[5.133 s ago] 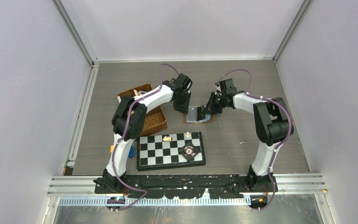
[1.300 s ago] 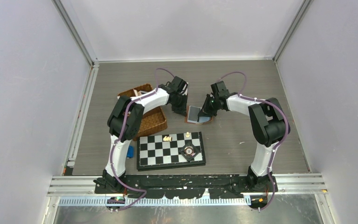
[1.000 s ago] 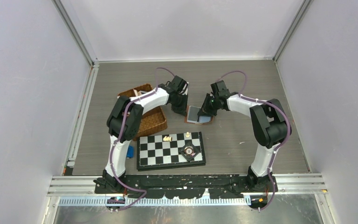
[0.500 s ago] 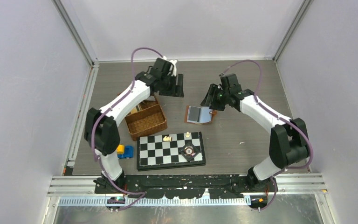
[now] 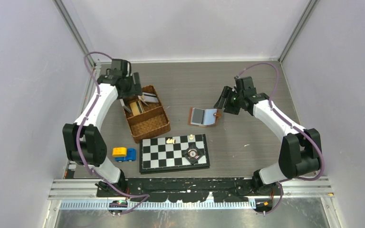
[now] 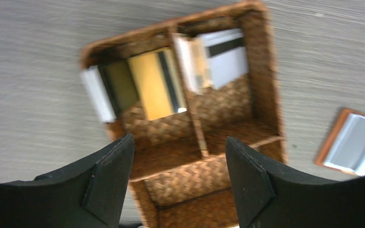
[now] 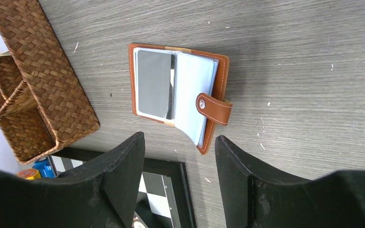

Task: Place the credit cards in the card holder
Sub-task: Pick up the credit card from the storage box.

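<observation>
The card holder (image 5: 203,116) lies open on the table, and the right wrist view shows a grey card (image 7: 154,83) tucked in its left pocket beside a pale sleeve and the snap strap (image 7: 214,108). More credit cards (image 6: 223,59) stand in the wicker basket's far compartments: a white one with a dark stripe, a yellow one (image 6: 157,85) and a white one (image 6: 97,92). My left gripper (image 6: 178,185) hovers open above the basket (image 5: 147,118), holding nothing. My right gripper (image 7: 180,166) is open and empty, just right of the holder (image 7: 180,95) and apart from it.
A chessboard (image 5: 173,152) with a few small pieces lies in front of the holder. Yellow and blue toy blocks (image 5: 123,153) sit to its left. The basket (image 7: 43,80) stands between the left arm and the holder. Aluminium rails edge the table.
Both grippers opened and drew away from the card holder. The left arm swung left to above the basket; the right arm backed off to the right. The grey card stays in the holder.
</observation>
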You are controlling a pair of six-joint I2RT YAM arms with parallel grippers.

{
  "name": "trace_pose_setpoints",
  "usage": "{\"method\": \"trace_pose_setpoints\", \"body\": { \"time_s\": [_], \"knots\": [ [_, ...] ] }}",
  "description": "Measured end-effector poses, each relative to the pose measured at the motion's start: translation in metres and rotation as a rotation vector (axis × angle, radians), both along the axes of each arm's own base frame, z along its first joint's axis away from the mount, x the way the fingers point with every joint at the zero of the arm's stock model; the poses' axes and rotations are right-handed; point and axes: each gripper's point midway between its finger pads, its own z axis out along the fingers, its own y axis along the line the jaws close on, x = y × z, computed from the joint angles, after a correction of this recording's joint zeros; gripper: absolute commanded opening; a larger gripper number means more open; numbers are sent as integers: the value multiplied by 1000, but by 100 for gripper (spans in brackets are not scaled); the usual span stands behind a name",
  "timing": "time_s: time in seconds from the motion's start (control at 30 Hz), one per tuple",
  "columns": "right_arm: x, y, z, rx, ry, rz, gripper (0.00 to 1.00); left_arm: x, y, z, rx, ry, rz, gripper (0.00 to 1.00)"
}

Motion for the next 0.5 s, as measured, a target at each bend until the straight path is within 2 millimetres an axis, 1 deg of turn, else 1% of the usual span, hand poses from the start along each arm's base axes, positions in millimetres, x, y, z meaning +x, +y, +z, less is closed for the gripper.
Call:
{"method": "trace_pose_setpoints", "body": {
  "time_s": [0.1, 0.23, 0.33, 0.5],
  "knots": [
    [-1, -2, -2, -4, 6, 0, 62, -2, 39, -4, 72, 19, 76, 77],
    [-2, -6, -2, -7, 6, -2, 62, -4, 76, -7, 149, 38, 139, 80],
    [-1, -10, -1, -10, -3, -7, 62, -5, 95, -20, 184, 85, 167, 80],
    [-1, -15, -3, -14, -1, -14, 62, -5, 109, -54, 194, 182, 178, 81]
  ]
}}
